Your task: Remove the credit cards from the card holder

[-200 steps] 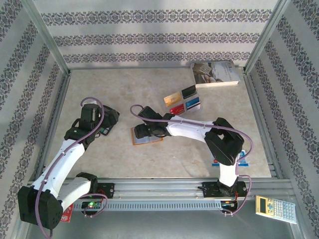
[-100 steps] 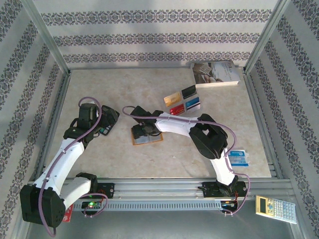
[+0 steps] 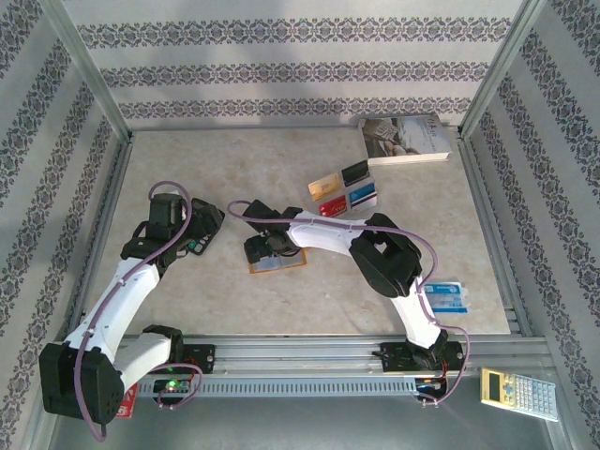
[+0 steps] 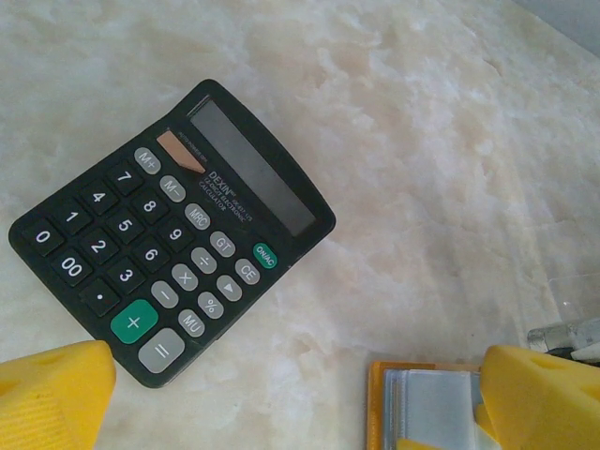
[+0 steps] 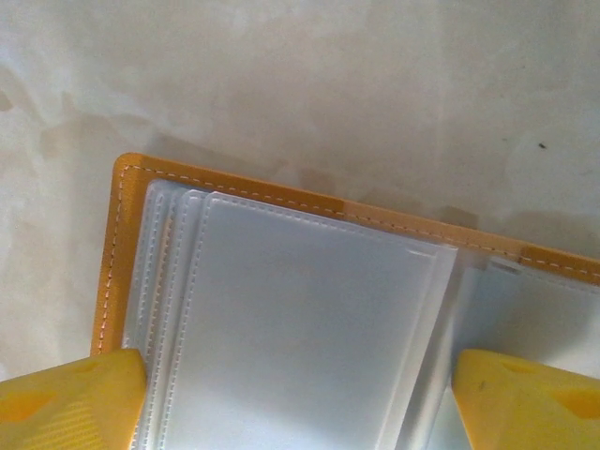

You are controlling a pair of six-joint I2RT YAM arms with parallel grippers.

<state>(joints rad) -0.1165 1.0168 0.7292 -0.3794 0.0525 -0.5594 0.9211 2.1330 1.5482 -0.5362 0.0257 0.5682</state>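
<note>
The card holder [image 3: 281,262] lies open on the table, orange-edged [image 5: 122,187], with clear plastic sleeves [image 5: 300,319] fanned out. My right gripper [image 3: 265,246] hovers right over it, open; in the right wrist view this gripper [image 5: 300,412] has its yellow fingertips [image 5: 70,398] spread to either side of the sleeves. Several credit cards [image 3: 342,190] lie on the table behind the holder. My left gripper [image 3: 202,234] stands open to the holder's left. In the left wrist view that gripper [image 4: 300,412] has nothing between its fingers, and a corner of the holder [image 4: 422,403] shows.
A black calculator [image 4: 169,234] lies under the left gripper. A book [image 3: 405,139] sits at the back right. A blue-white card [image 3: 443,297] lies near the right arm's base. Another calculator [image 3: 518,394] rests outside the frame, front right.
The right arm's elbow swung left and its gripper shifted a little left over the holder, uncovering the blue-white card at the right. The left arm barely moved.
</note>
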